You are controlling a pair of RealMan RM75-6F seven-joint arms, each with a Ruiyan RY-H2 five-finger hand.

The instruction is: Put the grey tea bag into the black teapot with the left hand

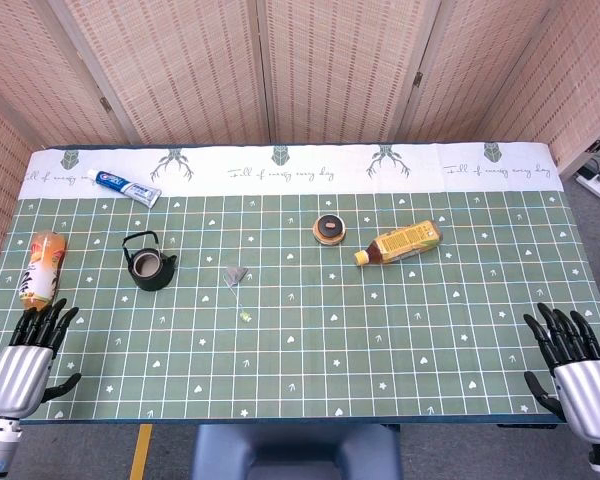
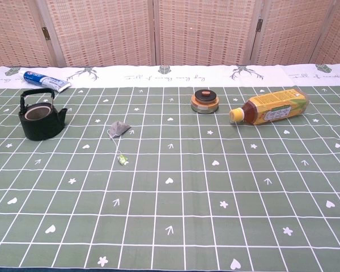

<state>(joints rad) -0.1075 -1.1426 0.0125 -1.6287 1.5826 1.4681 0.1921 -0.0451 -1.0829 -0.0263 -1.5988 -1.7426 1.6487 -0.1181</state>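
Note:
A small grey tea bag [image 1: 236, 273] [image 2: 118, 129] lies on the green gridded cloth, its string trailing toward a little tag [image 1: 246, 316] [image 2: 122, 160]. To its left stands the black teapot [image 1: 148, 266] [image 2: 41, 117], lid off, handle upright. My left hand [image 1: 28, 360] hovers above the table's near left corner, fingers spread and empty, far from the tea bag. My right hand [image 1: 572, 365] hovers above the near right corner, likewise spread and empty. Neither hand shows in the chest view.
A toothpaste tube [image 1: 123, 186] [image 2: 46, 80] lies at the back left. An orange bottle [image 1: 42, 266] lies just beyond my left hand. A round lidded tin [image 1: 329, 230] [image 2: 205, 101] and a yellow drink bottle on its side [image 1: 400, 243] [image 2: 270, 107] sit right of centre.

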